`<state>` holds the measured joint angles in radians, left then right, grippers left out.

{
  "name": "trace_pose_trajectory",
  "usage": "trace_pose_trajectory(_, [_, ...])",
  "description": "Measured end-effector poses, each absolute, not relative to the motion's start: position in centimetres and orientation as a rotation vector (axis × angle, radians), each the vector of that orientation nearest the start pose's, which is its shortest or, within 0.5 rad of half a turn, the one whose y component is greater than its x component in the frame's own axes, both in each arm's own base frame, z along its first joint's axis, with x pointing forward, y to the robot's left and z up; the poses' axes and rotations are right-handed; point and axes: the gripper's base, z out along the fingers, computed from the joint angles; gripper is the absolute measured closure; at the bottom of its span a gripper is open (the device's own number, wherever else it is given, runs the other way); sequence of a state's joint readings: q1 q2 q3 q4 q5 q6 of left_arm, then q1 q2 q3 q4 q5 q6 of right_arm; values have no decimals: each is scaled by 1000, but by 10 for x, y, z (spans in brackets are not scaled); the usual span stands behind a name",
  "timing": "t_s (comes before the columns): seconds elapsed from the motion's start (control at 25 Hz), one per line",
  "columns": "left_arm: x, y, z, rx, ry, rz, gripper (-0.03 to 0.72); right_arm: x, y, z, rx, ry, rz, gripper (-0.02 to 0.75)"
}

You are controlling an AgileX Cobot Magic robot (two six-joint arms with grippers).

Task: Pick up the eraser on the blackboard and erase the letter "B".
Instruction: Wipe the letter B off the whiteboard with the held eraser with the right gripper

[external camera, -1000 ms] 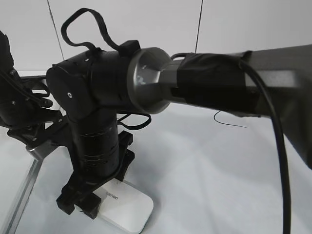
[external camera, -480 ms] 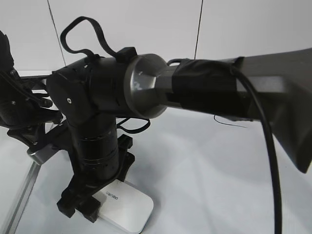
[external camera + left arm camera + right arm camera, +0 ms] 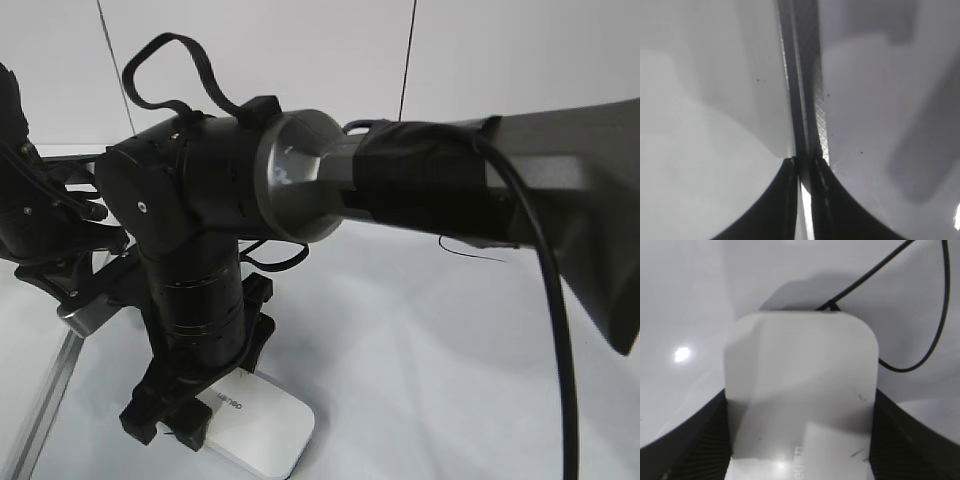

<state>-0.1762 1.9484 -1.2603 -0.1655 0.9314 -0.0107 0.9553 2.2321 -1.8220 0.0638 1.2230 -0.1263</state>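
Observation:
The white eraser (image 3: 262,425) lies flat on the blackboard (image 3: 420,350) at the lower left. My right gripper (image 3: 165,432) points straight down over the eraser's left end. In the right wrist view the eraser (image 3: 800,385) fills the gap of the right gripper (image 3: 799,407), and both black fingers (image 3: 715,440) lie against its long sides. My left gripper (image 3: 70,285) is shut on the board's grey frame (image 3: 805,75) at the left edge. Thin black marker strokes (image 3: 470,252) (image 3: 940,315) show, but the letter "B" as a whole is hidden behind my right arm.
My right arm (image 3: 450,190) crosses the whole exterior view and hides most of the board. The board's grey frame (image 3: 45,395) runs along the lower left. A white wall with dark seams (image 3: 408,50) stands behind.
My right arm has come down slightly and its jaws have narrowed round the eraser. The eraser and the left gripper have stayed put.

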Motion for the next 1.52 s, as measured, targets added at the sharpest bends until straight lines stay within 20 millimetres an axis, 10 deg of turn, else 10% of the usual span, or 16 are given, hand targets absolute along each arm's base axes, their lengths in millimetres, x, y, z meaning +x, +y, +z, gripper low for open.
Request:
trace_pose_trajectory(0.64, [356,-76,158,108,3107,-214,651,248,378,175,-1798,2596,281,172])
trace_pose_trajectory(1.52, [358,-76,158,138,3080,-213,650,258,380,167,-1810,2535,73,172])
